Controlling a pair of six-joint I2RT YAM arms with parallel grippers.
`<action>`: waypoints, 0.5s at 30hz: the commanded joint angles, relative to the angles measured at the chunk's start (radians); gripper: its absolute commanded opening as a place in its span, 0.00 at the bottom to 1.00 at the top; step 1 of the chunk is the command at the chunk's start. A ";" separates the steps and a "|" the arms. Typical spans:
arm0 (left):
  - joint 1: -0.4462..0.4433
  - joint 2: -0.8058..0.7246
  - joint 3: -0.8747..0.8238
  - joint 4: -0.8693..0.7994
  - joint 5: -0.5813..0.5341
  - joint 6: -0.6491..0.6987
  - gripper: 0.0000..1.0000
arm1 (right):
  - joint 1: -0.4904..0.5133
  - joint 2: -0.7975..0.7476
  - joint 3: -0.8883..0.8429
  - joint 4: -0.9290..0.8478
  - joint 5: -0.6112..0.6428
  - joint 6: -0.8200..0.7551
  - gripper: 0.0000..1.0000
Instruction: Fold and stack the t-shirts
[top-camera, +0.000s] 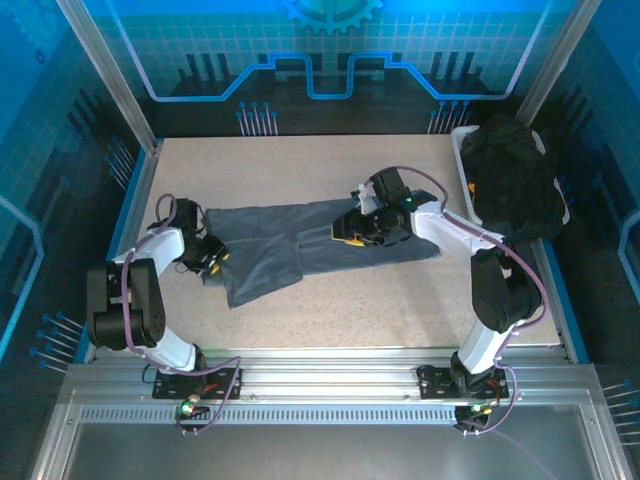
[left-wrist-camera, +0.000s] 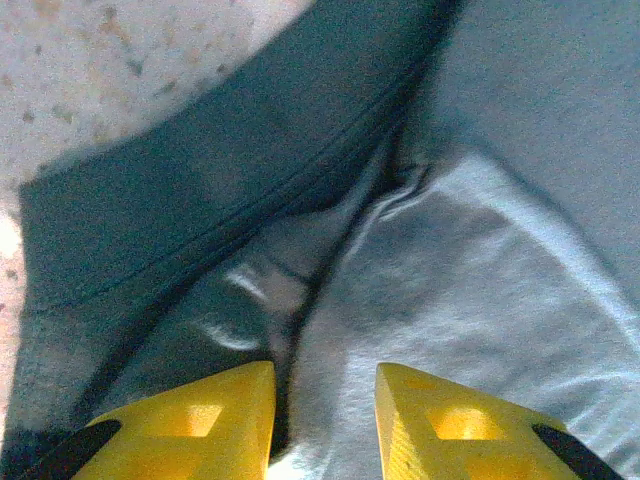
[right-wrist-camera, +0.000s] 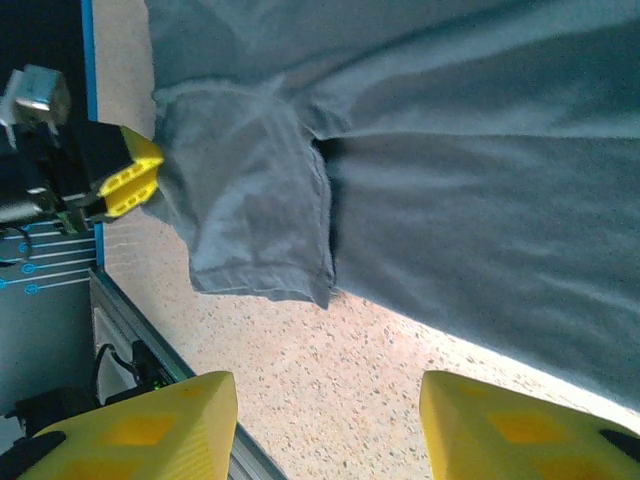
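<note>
Open tabletop (top-camera: 400, 305) nearside of the blue-grey t-shirt (top-camera: 280, 245); black t-shirts (top-camera: 515, 180) in far-right corner.

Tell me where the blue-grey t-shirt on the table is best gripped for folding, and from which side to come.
Probably at the free hem of the sleeve on the blue-grey t-shirt, coming from the near side over the table. The shirt lies flat, but this flap ends in an exposed edge and corner, which should be easy to slide under.

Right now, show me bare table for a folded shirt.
Free: the far strip of table between the blue-grey t-shirt and the back wall, and the near strip before the front rail. Crowded: the right far corner, heaped with black t-shirts.
</note>
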 joint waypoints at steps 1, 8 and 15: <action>0.004 -0.008 -0.015 -0.018 -0.009 0.025 0.31 | 0.008 0.031 0.039 -0.002 -0.025 -0.002 0.52; 0.004 -0.042 -0.037 -0.008 0.010 0.015 0.16 | 0.008 0.053 0.060 0.005 -0.028 0.008 0.51; 0.003 -0.099 -0.011 -0.080 0.007 -0.020 0.00 | -0.001 0.040 0.058 0.024 -0.038 0.031 0.50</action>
